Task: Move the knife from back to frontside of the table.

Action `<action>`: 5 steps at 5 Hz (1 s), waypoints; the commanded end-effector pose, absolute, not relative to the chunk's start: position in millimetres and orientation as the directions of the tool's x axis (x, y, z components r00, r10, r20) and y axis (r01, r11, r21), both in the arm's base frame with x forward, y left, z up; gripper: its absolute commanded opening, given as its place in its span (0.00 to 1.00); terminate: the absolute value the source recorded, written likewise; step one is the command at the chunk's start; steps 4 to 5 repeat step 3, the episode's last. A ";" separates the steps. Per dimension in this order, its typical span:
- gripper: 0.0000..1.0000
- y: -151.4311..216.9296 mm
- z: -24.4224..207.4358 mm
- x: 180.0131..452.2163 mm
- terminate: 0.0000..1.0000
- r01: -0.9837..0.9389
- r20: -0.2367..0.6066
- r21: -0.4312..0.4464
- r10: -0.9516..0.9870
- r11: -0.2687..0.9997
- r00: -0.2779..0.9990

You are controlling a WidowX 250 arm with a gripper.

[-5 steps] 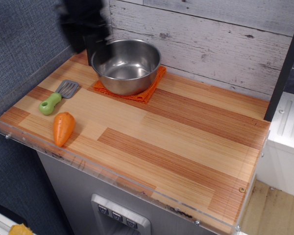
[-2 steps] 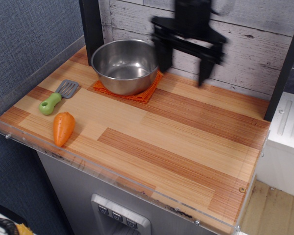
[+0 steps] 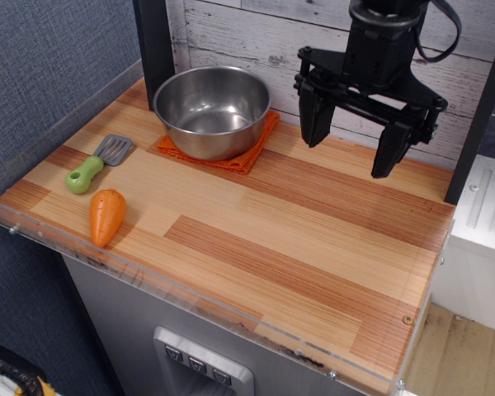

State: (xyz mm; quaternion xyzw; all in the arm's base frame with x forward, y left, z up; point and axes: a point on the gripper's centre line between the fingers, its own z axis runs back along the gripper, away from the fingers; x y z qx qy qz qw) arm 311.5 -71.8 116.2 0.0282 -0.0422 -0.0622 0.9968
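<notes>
knife (image 3: pixel 96 162) at left of frame on the surface (image 3: pixel 313 239), just above the carrot (image 3: pixel 106 216); likely light, rigid plastic, best gripped across its chunky green handle. tool (image 3: pixel 352 145) at upper right, fingers spread apart, empty.

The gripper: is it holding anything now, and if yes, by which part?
Nothing is held. The gripper hangs open and empty above the back right of the table. The knife lies untouched near the left edge, beside the carrot.
</notes>
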 end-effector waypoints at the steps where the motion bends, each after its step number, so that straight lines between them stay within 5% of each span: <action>1: 1.00 -72.9 135.6 301.9 0.00 0.151 0.139 0.049 -0.157 0.987 0.978; 2: 1.00 -72.9 135.6 301.9 0.00 0.151 0.139 0.049 -0.157 0.987 0.978; 3: 1.00 -72.9 135.6 301.9 1.00 0.151 0.139 0.049 -0.157 0.987 0.978; 5: 1.00 -72.9 135.6 301.9 1.00 0.151 0.139 0.049 -0.157 0.987 0.978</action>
